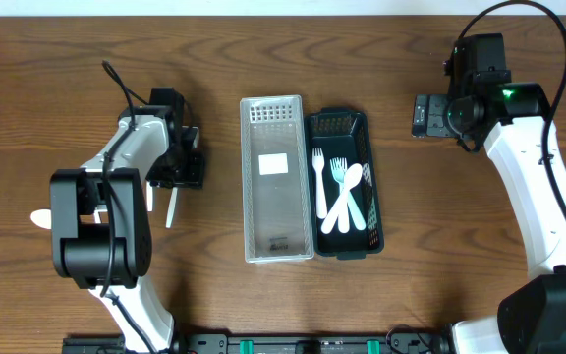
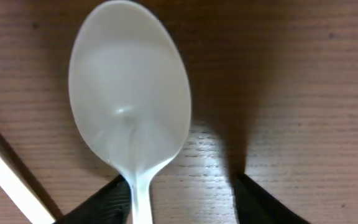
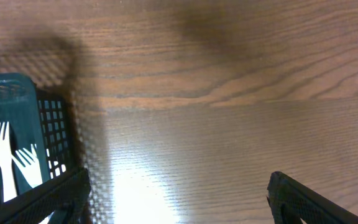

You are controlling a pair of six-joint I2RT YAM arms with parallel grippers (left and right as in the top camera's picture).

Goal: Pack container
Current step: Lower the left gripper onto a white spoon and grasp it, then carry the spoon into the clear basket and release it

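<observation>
Dark green slotted plastic basket [image 1: 347, 124] sits mid-table in our overhead view, holding white plastic forks [image 1: 320, 182] and a white spoon [image 1: 354, 178]. A clear slotted plastic basket [image 1: 263, 114] touches its left side. Farther left of it, our left gripper [image 1: 193, 157] is spread around another white plastic spoon [image 2: 129, 93]. To its right, our right gripper [image 1: 419, 115] is spread wide above bare wood.

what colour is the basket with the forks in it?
Dark teal basket, latticed walls; right wrist view shows it best.
</observation>
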